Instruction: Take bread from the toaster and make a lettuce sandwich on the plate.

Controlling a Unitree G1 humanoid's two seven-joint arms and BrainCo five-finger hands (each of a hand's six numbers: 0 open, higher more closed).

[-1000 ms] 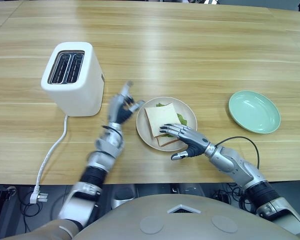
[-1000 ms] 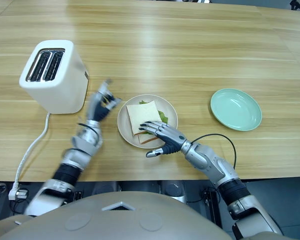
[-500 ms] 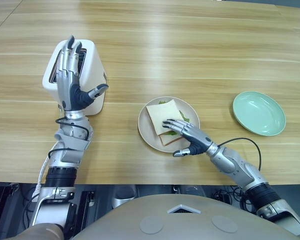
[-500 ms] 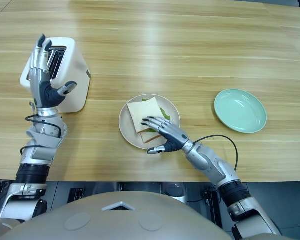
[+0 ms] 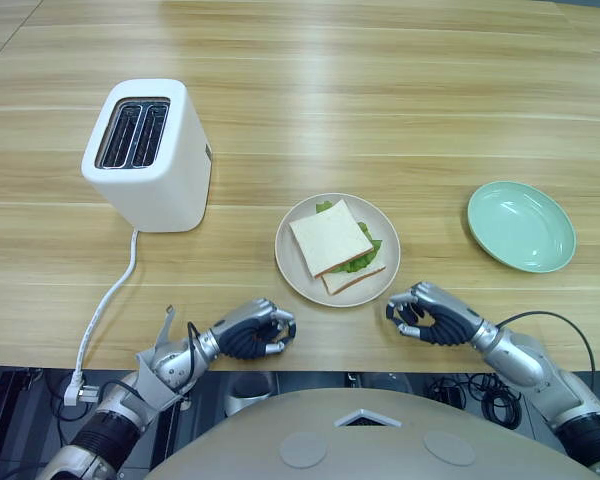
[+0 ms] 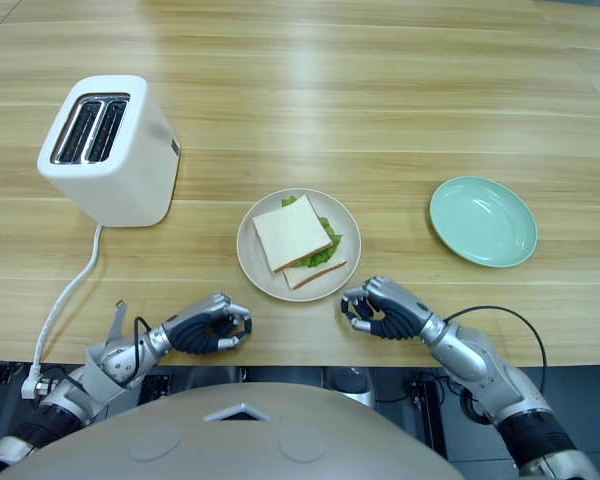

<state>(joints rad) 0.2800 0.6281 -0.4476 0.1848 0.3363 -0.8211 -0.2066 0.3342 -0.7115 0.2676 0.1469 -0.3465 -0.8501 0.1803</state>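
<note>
The left robot hand (image 5: 255,330) lies at the near edge of the worktop (image 5: 380,90), a little left of the plate, with its fingers curled into a fist that holds nothing. Far to the left the white toaster (image 5: 150,155) stands upright. Its two dark slots are on top, and their long axis runs away from the robot, leaning slightly to the right. From its base a white cord (image 5: 105,310) goes toward the near edge, and the plug (image 5: 78,392) hangs past that edge.

In the middle is the round beige plate (image 5: 285,262) with the sandwich (image 5: 330,238) on it. The top slice is square and turned a little, so one corner points toward the near edge of the plate. Green lettuce (image 5: 358,262) comes out on the right side and at the far corner, and the lower slice (image 5: 358,282) shows along the near-right edge.

The right robot hand (image 5: 430,315) is just near-right of the plate, not touching it — also curled shut and gripping nothing. Further right, well apart from the plate, lies a pale green dish (image 5: 520,225).
</note>
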